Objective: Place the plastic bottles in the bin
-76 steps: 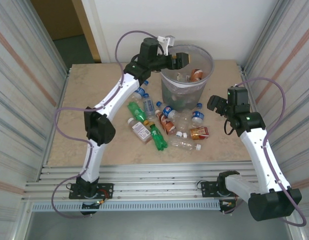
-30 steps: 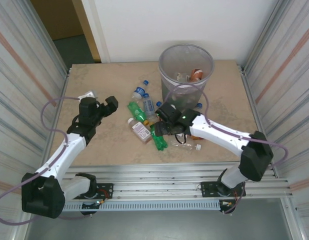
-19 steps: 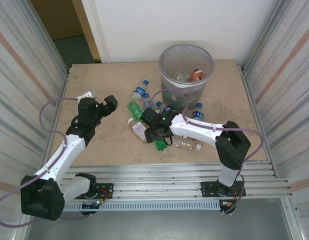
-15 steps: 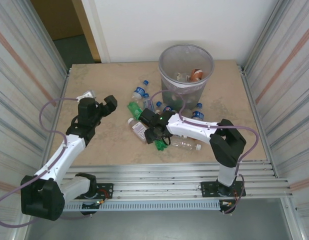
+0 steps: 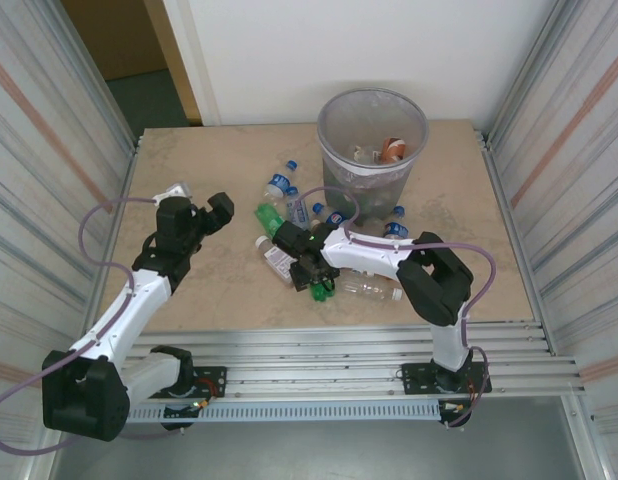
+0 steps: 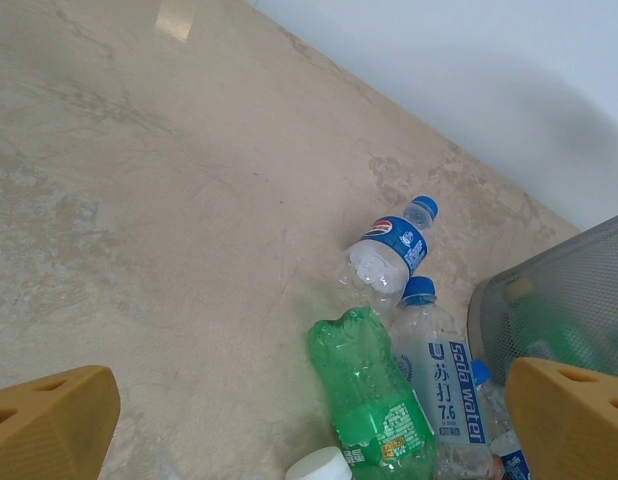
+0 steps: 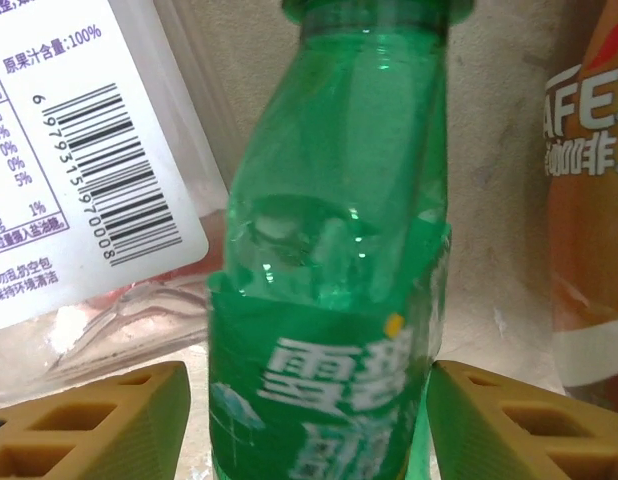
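Several plastic bottles lie in a pile on the table in front of the bin (image 5: pixel 407 165). My right gripper (image 5: pixel 305 264) reaches left into the pile and straddles a green bottle (image 7: pixel 329 300), whose lower end shows in the top view (image 5: pixel 319 290). The right finger touches its side, a thin gap shows at the left finger, and the jaws stand open. My left gripper (image 5: pixel 211 212) hovers wide open left of the pile with nothing between its fingers (image 6: pixel 49 425). Ahead of it lie another green bottle (image 6: pixel 374 390), a soda water bottle (image 6: pixel 439 375) and a blue-labelled bottle (image 6: pixel 384 255).
A white-labelled bottle (image 7: pixel 79 150) lies left of the gripped-around bottle, an orange one (image 7: pixel 589 200) right of it. A clear bottle (image 5: pixel 369 290) lies nearer the front edge. The bin (image 6: pixel 569 300) holds some bottles (image 5: pixel 392 150). Corrugated metal walls flank the table.
My right gripper has moved left across the pile and come down around the green bottle, its jaws narrowing. The left arm has moved left and down from the bin, open.
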